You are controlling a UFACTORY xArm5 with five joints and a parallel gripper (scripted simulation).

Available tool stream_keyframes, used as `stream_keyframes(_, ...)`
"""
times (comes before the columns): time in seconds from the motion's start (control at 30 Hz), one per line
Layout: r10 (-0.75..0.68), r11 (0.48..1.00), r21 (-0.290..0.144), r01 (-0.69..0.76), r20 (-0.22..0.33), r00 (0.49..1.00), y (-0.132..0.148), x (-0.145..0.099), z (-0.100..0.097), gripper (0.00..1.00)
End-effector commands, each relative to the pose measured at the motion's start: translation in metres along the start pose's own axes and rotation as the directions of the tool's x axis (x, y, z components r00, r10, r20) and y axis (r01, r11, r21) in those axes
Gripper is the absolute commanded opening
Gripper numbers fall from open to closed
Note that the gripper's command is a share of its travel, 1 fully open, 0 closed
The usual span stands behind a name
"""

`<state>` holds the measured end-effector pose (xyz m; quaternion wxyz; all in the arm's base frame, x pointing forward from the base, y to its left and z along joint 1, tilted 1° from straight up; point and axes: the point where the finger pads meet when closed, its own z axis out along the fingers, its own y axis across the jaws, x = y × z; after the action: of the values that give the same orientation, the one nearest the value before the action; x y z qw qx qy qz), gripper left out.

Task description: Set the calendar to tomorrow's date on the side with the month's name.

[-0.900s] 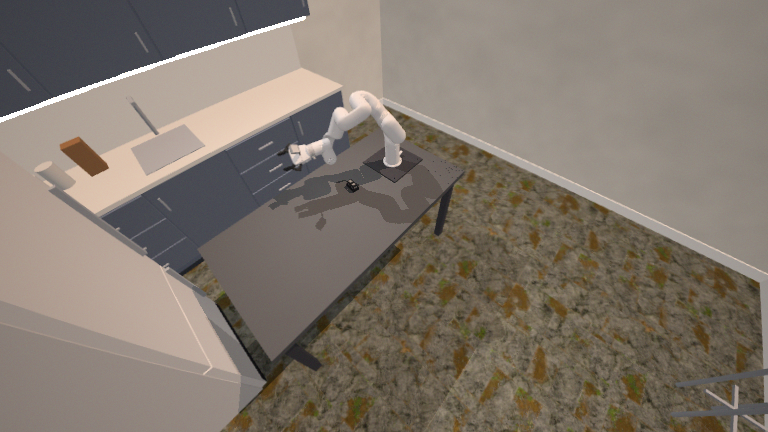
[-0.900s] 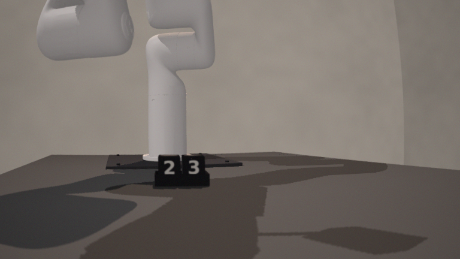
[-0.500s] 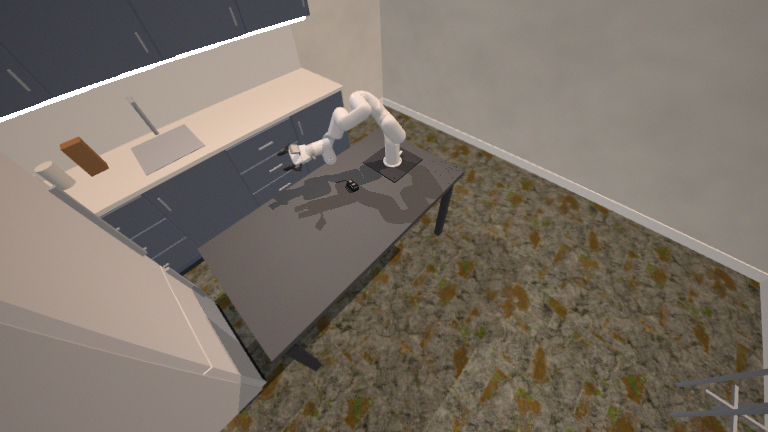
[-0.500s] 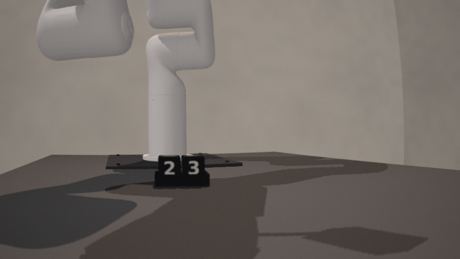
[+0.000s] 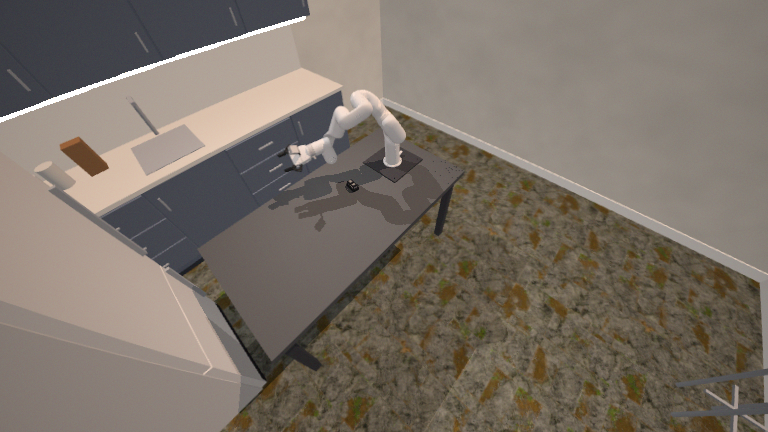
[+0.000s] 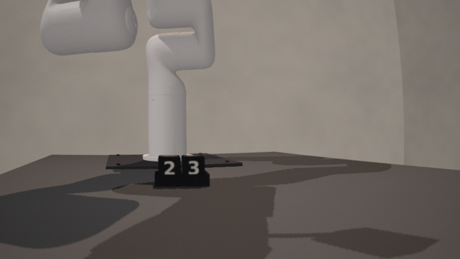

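The jaws (image 5: 292, 159) stand wide open, gripping nothing. The calendar (image 5: 352, 184), reading 23, sits on the surface (image 5: 294, 268) well apart from them, back toward the arm's base plate (image 5: 370, 165).

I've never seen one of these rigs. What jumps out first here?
A white arm rises from a dark plate on the grey table. Just in front of it sits a small black calendar, its two cubes side by side reading 2 and 3. The open gripper hangs in the air off to the side, holding nothing.
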<state>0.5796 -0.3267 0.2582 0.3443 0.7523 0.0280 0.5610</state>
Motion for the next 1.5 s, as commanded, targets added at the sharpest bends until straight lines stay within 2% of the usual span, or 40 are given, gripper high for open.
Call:
stream_keyframes(0.0, 0.044, 0.996, 0.078, -0.05, 0.083, 0.996, -0.018, 0.003, -0.002, 1.0)
stream_keyframes(0.03, 0.056, 0.992, 0.103, -0.068, 0.114, 0.992, -0.025, 0.002, -0.004, 1.0)
stream_keyframes(0.07, 0.056, 0.992, 0.103, -0.068, 0.114, 0.992, -0.025, 0.002, -0.004, 1.0)
stream_keyframes(0.1, 0.068, 0.988, 0.13, -0.088, 0.15, 0.986, -0.033, 0.002, -0.007, 1.0)
stream_keyframes(0.2, 0.068, 0.988, 0.13, -0.088, 0.15, 0.986, -0.033, 0.002, -0.007, 1.0)
stream_keyframes(0.27, 0.09, 0.974, 0.184, -0.135, 0.232, 0.968, -0.05, 0.0, -0.016, 1.0)
stream_keyframes(0.3, 0.09, 0.974, 0.184, -0.135, 0.232, 0.968, -0.05, 0.0, -0.016, 1.0)
stream_keyframes(0.33, 0.098, 0.964, 0.21, -0.161, 0.279, 0.955, -0.059, -0.002, -0.022, 1.0)
stream_keyframes(0.37, 0.098, 0.964, 0.21, -0.161, 0.279, 0.955, -0.059, -0.002, -0.022, 1.0)
stream_keyframes(0.4, 0.104, 0.954, 0.235, -0.187, 0.326, 0.939, -0.069, -0.004, -0.03, 1.0)
stream_keyframes(0.47, 0.105, 0.954, 0.235, -0.188, 0.328, 0.939, -0.069, -0.004, -0.03, 1.0)
stream_keyframes(0.5, 0.108, 0.941, 0.258, -0.217, 0.379, 0.919, -0.08, -0.006, -0.04, 1.0)
stream_keyframes(0.53, 0.108, 0.941, 0.258, -0.217, 0.379, 0.919, -0.08, -0.006, -0.04, 1.0)
stream_keyframes(0.57, 0.108, 0.929, 0.278, -0.246, 0.432, 0.895, -0.09, -0.009, -0.051, 1.0)
stream_keyframes(0.63, 0.108, 0.929, 0.278, -0.246, 0.432, 0.895, -0.09, -0.009, -0.051, 1.0)
stream_keyframes(0.67, 0.105, 0.915, 0.295, -0.275, 0.485, 0.868, -0.1, -0.012, -0.063, 1.0)
stream_keyframes(0.77, 0.105, 0.915, 0.295, -0.275, 0.485, 0.868, -0.1, -0.012, -0.063, 1.0)
stream_keyframes(0.83, 0.091, 0.889, 0.317, -0.33, 0.584, 0.807, -0.118, -0.02, -0.091, 1.0)
stream_keyframes(0.9, 0.09, 0.888, 0.318, -0.332, 0.589, 0.803, -0.119, -0.02, -0.092, 1.0)
stream_keyframes(0.93, 0.078, 0.875, 0.325, -0.358, 0.637, 0.767, -0.128, -0.024, -0.108, 1.0)
stream_keyframes(1.0, 0.078, 0.875, 0.325, -0.359, 0.638, 0.766, -0.128, -0.024, -0.109, 1.0)
stream_keyframes(1.03, 0.063, 0.863, 0.328, -0.384, 0.684, 0.727, -0.136, -0.029, -0.126, 1.0)
stream_keyframes(1.07, 0.063, 0.863, 0.328, -0.384, 0.684, 0.727, -0.136, -0.029, -0.126, 1.0)
stream_keyframes(1.1, 0.047, 0.853, 0.328, -0.406, 0.727, 0.685, -0.143, -0.033, -0.144, 1.0)
stream_keyframes(1.17, 0.047, 0.853, 0.328, -0.406, 0.727, 0.685, -0.143, -0.033, -0.144, 1.0)
stream_keyframes(1.2, 0.029, 0.844, 0.326, -0.426, 0.766, 0.643, -0.15, -0.038, -0.162, 1.0)
stream_keyframes(1.23, 0.029, 0.844, 0.326, -0.426, 0.766, 0.643, -0.15, -0.038, -0.162, 1.0)
stream_keyframes(1.27, 0.011, 0.836, 0.322, -0.444, 0.8, 0.6, -0.155, -0.042, -0.18, 1.0)
stream_keyframes(1.33, 0.011, 0.836, 0.322, -0.444, 0.8, 0.6, -0.155, -0.042, -0.18, 1.0)
stream_keyframes(1.37, -0.008, 0.83, 0.316, -0.459, 0.831, 0.557, -0.16, -0.047, -0.198, 1.0)
stream_keyframes(1.4, -0.008, 0.83, 0.316, -0.459, 0.831, 0.557, -0.16, -0.047, -0.198, 1.0)
stream_keyframes(1.43, -0.026, 0.826, 0.309, -0.472, 0.857, 0.515, -0.164, -0.051, -0.215, 1.0)
stream_keyframes(1.47, -0.026, 0.826, 0.309, -0.472, 0.857, 0.515, -0.164, -0.051, -0.215, 1.0)
